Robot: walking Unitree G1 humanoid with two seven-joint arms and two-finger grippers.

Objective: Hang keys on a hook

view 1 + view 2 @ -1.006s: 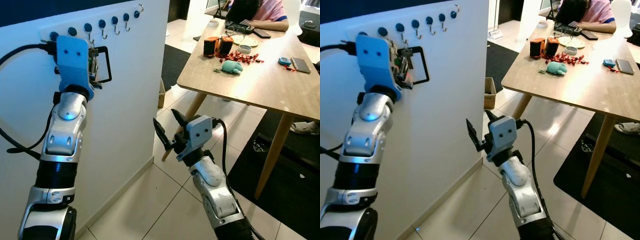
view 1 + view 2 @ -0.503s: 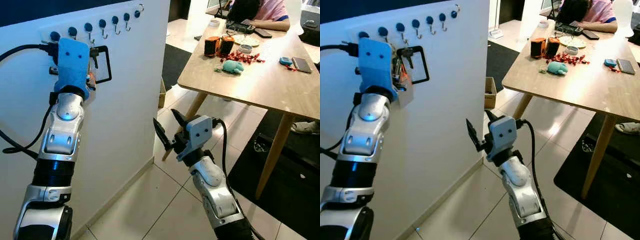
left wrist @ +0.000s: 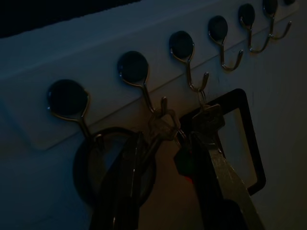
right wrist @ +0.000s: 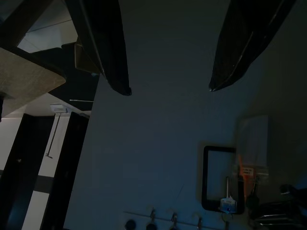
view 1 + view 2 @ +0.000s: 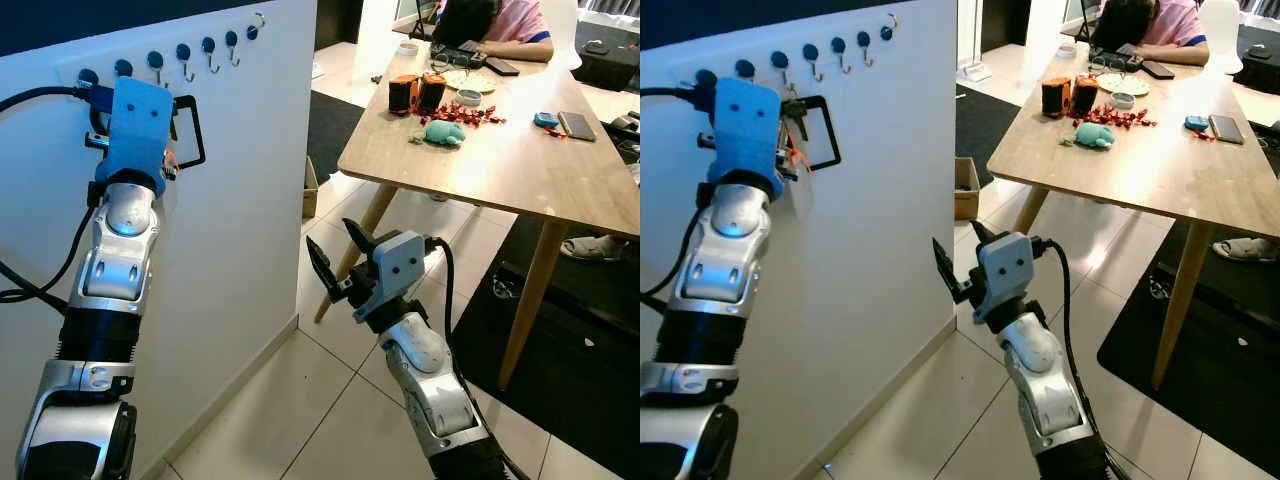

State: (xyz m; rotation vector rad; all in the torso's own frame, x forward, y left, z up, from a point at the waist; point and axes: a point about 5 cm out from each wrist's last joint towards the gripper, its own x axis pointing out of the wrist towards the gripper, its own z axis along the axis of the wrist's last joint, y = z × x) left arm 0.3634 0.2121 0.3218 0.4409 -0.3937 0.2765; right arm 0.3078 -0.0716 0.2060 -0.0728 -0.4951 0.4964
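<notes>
1. The white wall panel carries a row of hooks near its top. Your left claw is pressed up at that row, so work slowly; the wall leaves you no room to swing.

2. The wooden tabletop stands well apart to the right, with a person seated at its far end. It plays no part in this step, so keep both arms away from it.

3. Your right claw hangs low in front of the wall with its fingers spread wide and nothing between them. Leave it idle.

4. The keys sit right at the hooks, with a black rectangular loop and an orange tag hanging beside them. The left claw's fingers look open around the bunch just below the hooks.

5. To finish well, I judge you should confirm the key ring is truly over a hook tip before you leave. Then keep the fingers open and back straight off.

6. The head views give you the arm's place on the wall but hide the ring behind the blue wrist housing.

7. The left wrist view, though dark, shows keys touching the hook shanks. Whether the ring is threaded on, I cannot tell.

8. The right wrist view looks up the wall from below and shows the black loop hanging under the hook row.
</notes>
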